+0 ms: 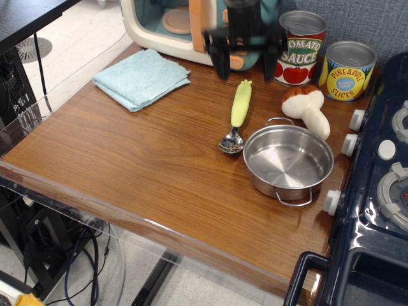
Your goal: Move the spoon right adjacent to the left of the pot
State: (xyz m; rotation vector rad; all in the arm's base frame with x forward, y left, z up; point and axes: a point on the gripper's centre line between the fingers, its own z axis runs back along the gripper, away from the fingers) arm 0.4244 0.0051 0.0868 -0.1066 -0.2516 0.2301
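The spoon lies flat on the wooden table, its yellow-green handle pointing away and its shiny bowl close to the left rim of the pot. The steel pot stands at the right with its wire loop handles front and back. My gripper hangs open and empty above the far end of the spoon's handle, raised clear of it and blurred by motion.
A folded light-blue cloth lies at the back left. A toy mushroom sits just behind the pot. Tomato sauce and pineapple cans stand at the back right. A toy oven is behind; a stove borders the right.
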